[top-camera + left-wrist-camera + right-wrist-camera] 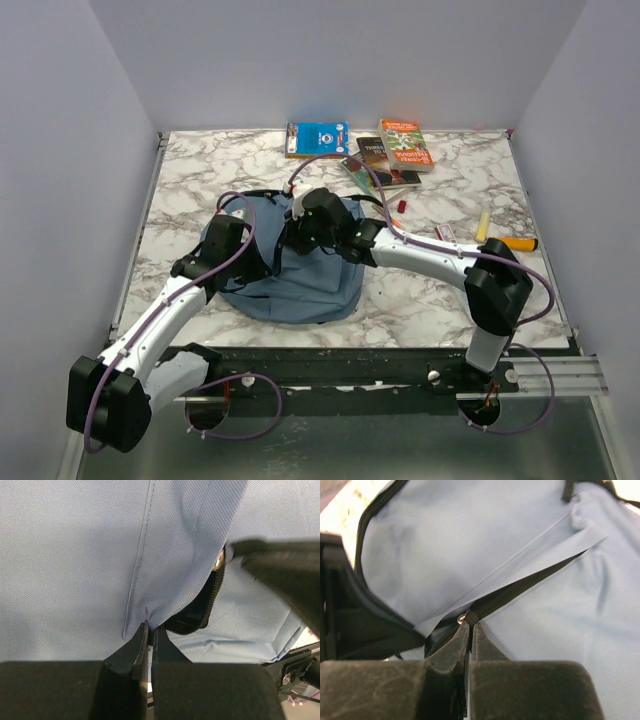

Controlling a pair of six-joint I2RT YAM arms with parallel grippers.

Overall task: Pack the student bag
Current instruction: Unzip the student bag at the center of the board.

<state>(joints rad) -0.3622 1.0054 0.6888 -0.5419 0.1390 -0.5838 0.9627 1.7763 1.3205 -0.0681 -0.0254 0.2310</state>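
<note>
- Position of student bag (300,285): flat on the marble table (190,180), dusty-blue cloth facing up, black straps at its far edge.
- Left gripper (150,629): fingers pressed together, pinching a small fold of the bag cloth. Sits at the end of a stitched seam, just beside the zipper.
- Right gripper (470,626): fingers clenched as well, tips closed on the metal zipper slider (463,618). Reaches the bag from its right side, on the upper face.
- Zipper (530,582): open beyond the slider, with a dark gap between two blue cloth edges. Not possible to tell what is inside the bag, too dark.
- Both grippers close to each other on top of the bag, apart only by a short piece of zipper.
- Behind the bag, well apart from it: blue book (317,138), lying alone.
- Behind the bag and to its right: orange-and-green book (405,143), lying partly over a dark book (378,160).
- Just beside the right edge of the bag: small red thing (400,205), kind not clear.
- Further to the right of the bag: small pink-white thing (446,232), then yellow stick (483,226) and orange pen (520,243), these two near each other.
</note>
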